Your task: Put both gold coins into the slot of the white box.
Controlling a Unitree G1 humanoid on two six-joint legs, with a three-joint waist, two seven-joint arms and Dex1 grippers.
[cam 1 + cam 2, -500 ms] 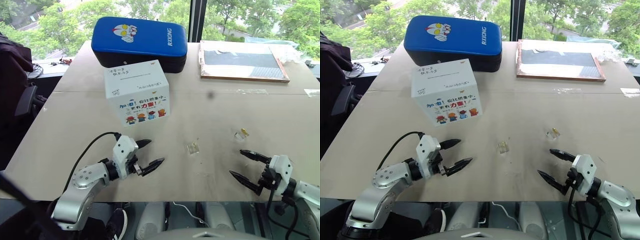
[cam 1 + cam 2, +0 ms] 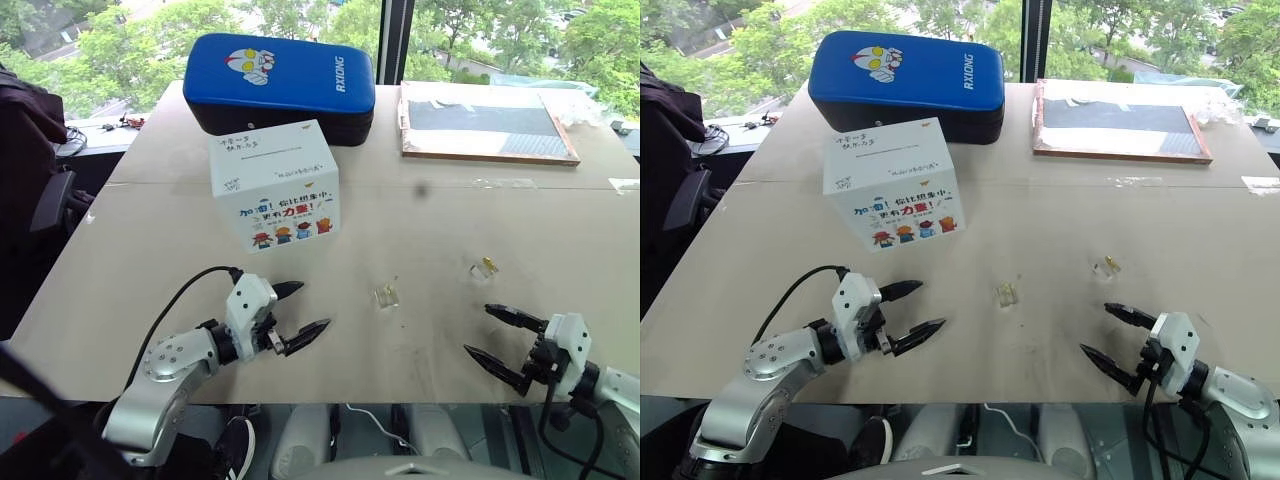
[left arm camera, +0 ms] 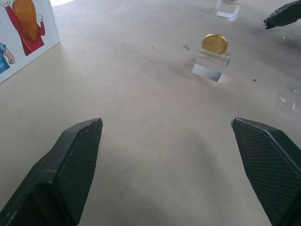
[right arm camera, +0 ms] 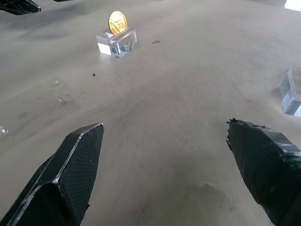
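Nearest the desk's (image 2: 150,250) front edge, the left hand (image 2: 300,308) is held low over the bare surface with its two black fingers spread wide and nothing between them; the right hand (image 2: 505,343) is likewise held released and empty over the front right part of the desk, its fingers parted. Between the two hands and a little farther back, one gold coin (image 3: 214,43) is seen standing upright in a small clear holder (image 2: 386,296), apart from both hands. The second gold coin (image 2: 488,264) is seated in another clear holder (image 2: 480,270) farther right, just beyond the right hand's fingertips and not touched by them. Farther back on the left, the white box (image 2: 275,185) is set upright on the desk, its lettered and cartoon-figured side turned toward the front; the slot (image 2: 270,155) is seen as a thin line across its handwritten top. Behind the box, a blue padded case (image 2: 280,80) is laid at the far edge, and a flat framed board (image 2: 485,122) lies to its right.
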